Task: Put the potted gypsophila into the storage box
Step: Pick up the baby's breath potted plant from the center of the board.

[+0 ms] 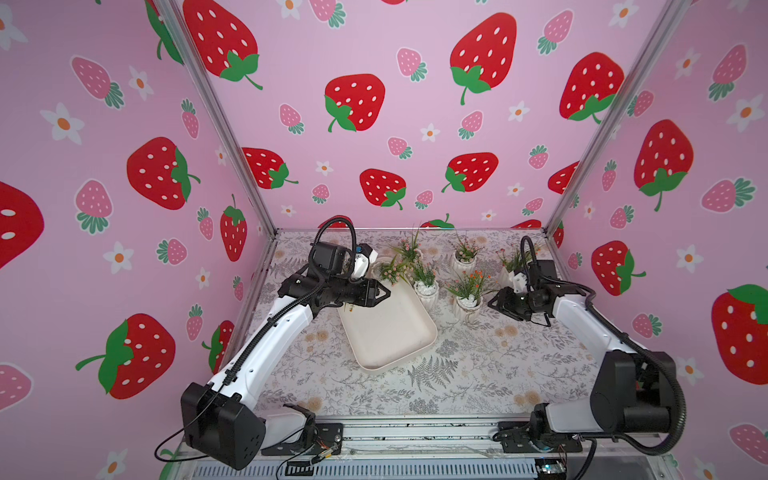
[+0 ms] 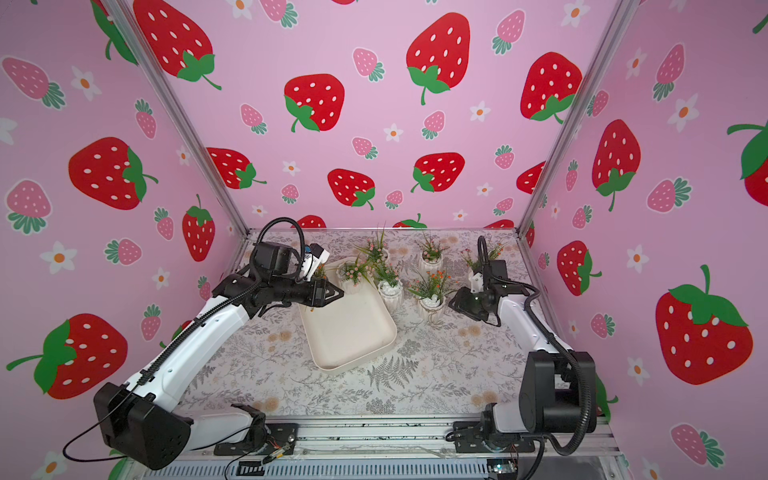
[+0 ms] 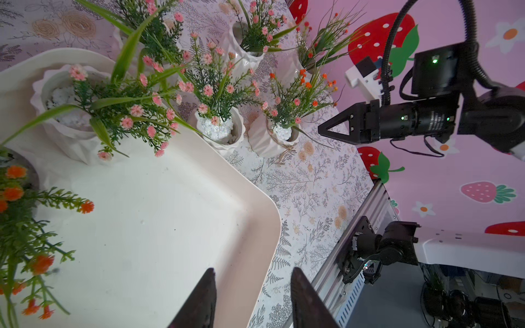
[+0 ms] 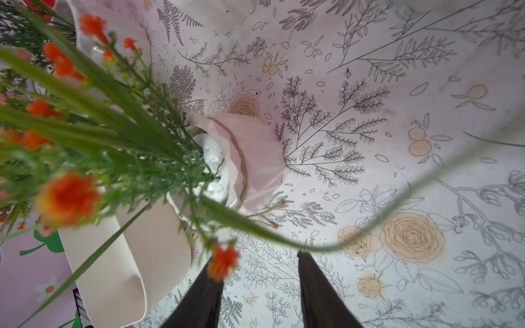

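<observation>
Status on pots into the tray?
Done: a pink-flowered pot stands in the tray, and an orange-flowered pot seems to sit beside it. In hand: nothing; the left gripper and right gripper are open and empty. Left: about five pots on the table, the nearest pot just outside the tray's rim.

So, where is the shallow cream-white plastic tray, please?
The tray lies mid-table in both top views, white flowerpots at its right, left claw over its far half.

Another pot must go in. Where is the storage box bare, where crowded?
The storage box is bare from the left gripper to its near rim. Its far corner holds a pink-flowered pot; other pots crowd the table beside it.
</observation>
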{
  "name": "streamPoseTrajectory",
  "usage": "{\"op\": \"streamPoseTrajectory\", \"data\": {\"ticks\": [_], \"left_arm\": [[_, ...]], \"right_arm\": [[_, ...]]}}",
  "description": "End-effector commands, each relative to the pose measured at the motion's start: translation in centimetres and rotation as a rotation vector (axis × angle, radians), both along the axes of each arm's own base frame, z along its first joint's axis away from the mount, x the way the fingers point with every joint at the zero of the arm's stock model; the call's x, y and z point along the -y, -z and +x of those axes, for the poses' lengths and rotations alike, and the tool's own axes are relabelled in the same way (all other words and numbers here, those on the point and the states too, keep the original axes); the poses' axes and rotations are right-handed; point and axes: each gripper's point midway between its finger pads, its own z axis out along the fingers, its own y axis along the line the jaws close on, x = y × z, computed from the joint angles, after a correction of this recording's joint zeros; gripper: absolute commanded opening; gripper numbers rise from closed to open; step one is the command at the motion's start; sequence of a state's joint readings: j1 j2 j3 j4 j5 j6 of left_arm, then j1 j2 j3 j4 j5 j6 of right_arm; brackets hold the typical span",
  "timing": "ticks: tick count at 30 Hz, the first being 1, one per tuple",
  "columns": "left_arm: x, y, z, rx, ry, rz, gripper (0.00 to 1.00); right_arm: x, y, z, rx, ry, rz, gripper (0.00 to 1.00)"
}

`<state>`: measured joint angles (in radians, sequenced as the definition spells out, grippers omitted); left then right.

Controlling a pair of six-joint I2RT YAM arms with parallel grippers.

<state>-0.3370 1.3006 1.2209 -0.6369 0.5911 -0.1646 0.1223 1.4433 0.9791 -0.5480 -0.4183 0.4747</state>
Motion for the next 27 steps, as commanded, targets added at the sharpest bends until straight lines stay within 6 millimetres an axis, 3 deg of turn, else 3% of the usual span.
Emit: {"op": "streamPoseTrajectory", "data": {"ticks": [1,6,10,17,24,27], "left_arm": [[0.0,-0.7,0.0,0.022,0.008,0.009,0.46],[0.0,-0.5,0.1,0.015,0.003,0.014,0.46],[0.0,-0.5,0.1,0.010,0.001,0.016,0.46],[-0.1,-0.3,0.0,0.009,-0.003,0.020,0.46],[-2.3,1.1,1.1,0.005,-0.113,0.145,0.46],[-2.4,1.1,1.1,0.002,-0.116,0.146,0.46]], "right_arm": [[-1.1,-0.8,1.6,0.038,-0.023,0.011,0.45],[-2.5,0.0,2.7,0.024,-0.053,0.012,0.33],[-3.1,0.9,3.0,0.004,-0.062,-0.003,0.33],[-3.0,1.8,3.4,-0.002,-0.062,-0.055,0.26],[-2.8,2.9,3.3,-0.012,-0.085,-0.141,0.22],[-2.7,3.2,3.3,-0.016,-0.089,-0.160,0.20]]}}
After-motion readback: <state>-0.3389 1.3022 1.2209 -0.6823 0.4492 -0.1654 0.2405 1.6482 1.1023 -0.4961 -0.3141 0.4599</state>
